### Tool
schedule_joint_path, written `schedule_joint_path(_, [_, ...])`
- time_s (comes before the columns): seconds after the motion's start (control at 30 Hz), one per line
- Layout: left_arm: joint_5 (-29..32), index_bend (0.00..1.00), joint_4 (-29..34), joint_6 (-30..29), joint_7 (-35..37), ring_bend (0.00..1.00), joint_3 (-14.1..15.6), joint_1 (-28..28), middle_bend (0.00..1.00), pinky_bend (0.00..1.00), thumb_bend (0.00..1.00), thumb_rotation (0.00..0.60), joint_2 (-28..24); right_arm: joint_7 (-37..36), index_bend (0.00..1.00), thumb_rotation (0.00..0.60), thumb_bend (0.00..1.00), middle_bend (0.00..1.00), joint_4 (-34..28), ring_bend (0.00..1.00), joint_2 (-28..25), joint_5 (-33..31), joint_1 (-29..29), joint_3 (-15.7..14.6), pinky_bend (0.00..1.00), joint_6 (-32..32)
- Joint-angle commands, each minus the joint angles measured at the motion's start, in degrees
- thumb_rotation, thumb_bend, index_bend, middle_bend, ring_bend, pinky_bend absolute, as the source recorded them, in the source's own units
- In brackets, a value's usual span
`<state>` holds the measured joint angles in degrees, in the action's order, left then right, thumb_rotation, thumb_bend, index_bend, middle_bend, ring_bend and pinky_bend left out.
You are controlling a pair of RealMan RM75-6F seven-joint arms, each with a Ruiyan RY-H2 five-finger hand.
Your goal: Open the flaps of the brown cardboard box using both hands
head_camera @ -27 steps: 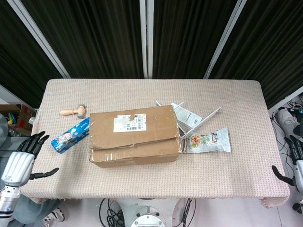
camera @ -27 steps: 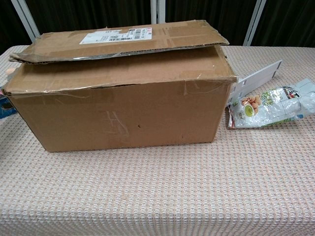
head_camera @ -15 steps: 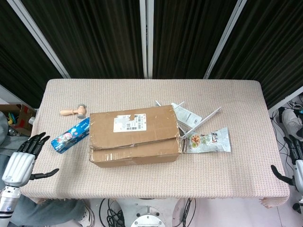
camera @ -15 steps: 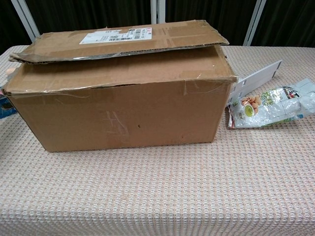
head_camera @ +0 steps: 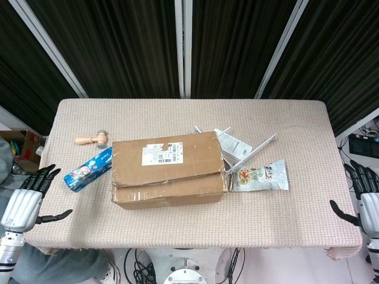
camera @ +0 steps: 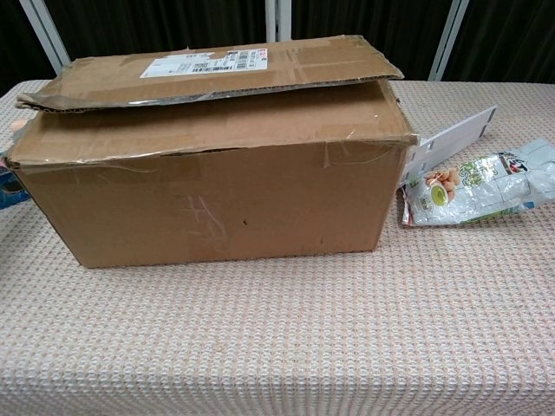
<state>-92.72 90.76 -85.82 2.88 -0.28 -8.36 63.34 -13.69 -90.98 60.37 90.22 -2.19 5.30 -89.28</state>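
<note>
Cardboard box [head_camera: 168,169], brown and rectangular, sits near the middle of the beige woven worktop [head_camera: 296,130], well inboard of both sets of fingers and touched by neither. Its two long top flaps [camera: 217,65] lie down over the opening, the rear flap overlapping the front one; in the chest view the rear flap edge stands slightly lifted. A white shipping label [head_camera: 161,153] is stuck to the rear flap.

Left hand [head_camera: 25,200] hangs off the worktop's left edge, fingers [head_camera: 42,176] spread apart with the thumb held out sideways, holding nothing. Right hand [head_camera: 366,201] hangs off the right edge, fingers [head_camera: 355,173] likewise apart and holding nothing. Neither hand appears in the chest view.

Between the left fingers and the box lies a blue printed tube-shaped package [head_camera: 87,169], its far end just beside the box's left side. Beyond it rests a small wooden-handled stamp-like tool [head_camera: 92,139]. On the side toward the right fingers, a green-and-white snack pouch [head_camera: 259,176] lies flat just beside the box, with a white flat packet [head_camera: 233,144] and thin white strips [head_camera: 251,151] behind it against the box's right end.
</note>
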Motion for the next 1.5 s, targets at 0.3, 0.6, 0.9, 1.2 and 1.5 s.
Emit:
schedule_joint_path(0.3, [-0.19,0.09,1.83,-0.53,-1.26,0.09,0.30,0.52,0.07,0.21,0.00,0.383,-0.96,16.10,0.00,0.600,0.18,0.00,-24.13,0.00,-8.81,6.18,-13.48,6.04,0.00,11.38])
schedule_joint_path(0.6, [0.20,0.09,2.02,-0.73,-0.98,0.09,0.55,1.13,0.07,0.21,0.00,0.388,-1.52,33.37,0.00,0.600,0.17,0.00,-30.45,0.00,-0.46,-3.55,-25.10,9.88,0.00,24.65])
schedule_joint_path(0.9, [0.34,0.09,1.49,-1.27,0.14,0.09,0.32,1.44,0.07,0.21,0.00,0.388,-1.69,44.04,0.00,0.600,0.17,0.00,-26.46,0.00,10.36,-14.89,-32.79,10.22,0.00,29.69])
schedule_joint_path(1.2, [0.77,0.09,0.46,-1.28,1.06,0.09,0.28,1.72,0.07,0.21,0.00,0.400,-1.66,47.73,0.00,0.600,0.17,0.00,-21.15,0.00,16.33,-20.44,-37.74,10.45,0.00,30.78])
schedule_joint_path(1.5, [1.55,0.09,-0.88,-1.23,2.23,0.09,0.24,2.16,0.07,0.21,0.00,0.407,-1.78,49.89,0.00,0.600,0.17,0.00,-16.52,0.00,21.03,-25.27,-42.54,11.64,0.00,31.22])
